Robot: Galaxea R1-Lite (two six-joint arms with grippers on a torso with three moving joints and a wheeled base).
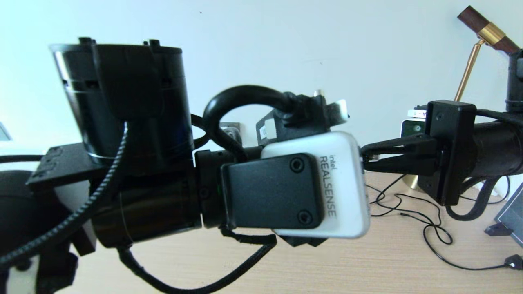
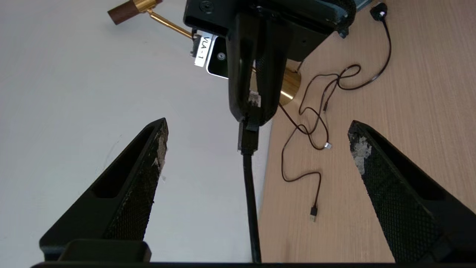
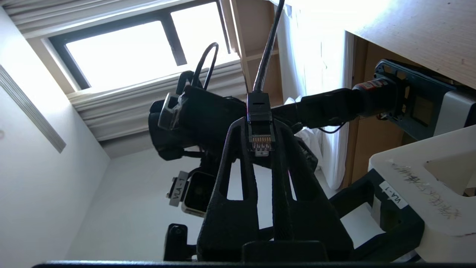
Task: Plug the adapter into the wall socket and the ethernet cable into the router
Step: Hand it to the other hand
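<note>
Right gripper [image 3: 261, 143] pinched the ethernet cable [image 3: 260, 111] at its plug, held in the air above the counter [image 1: 367, 261] (gold contacts facing the wrist camera). Left gripper [image 2: 256, 149] faced it with jaws spread, holding nothing. The wall socket was partly hidden behind the left arm, so whether the adapter was plugged in could not be told; the held ethernet plug was not in the router.

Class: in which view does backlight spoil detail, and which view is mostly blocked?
Right wrist view: the bright window behind silhouettes the right gripper and ethernet cable. Head view: the left arm's camera fills the foreground, hiding much of the wall socket area.
</note>
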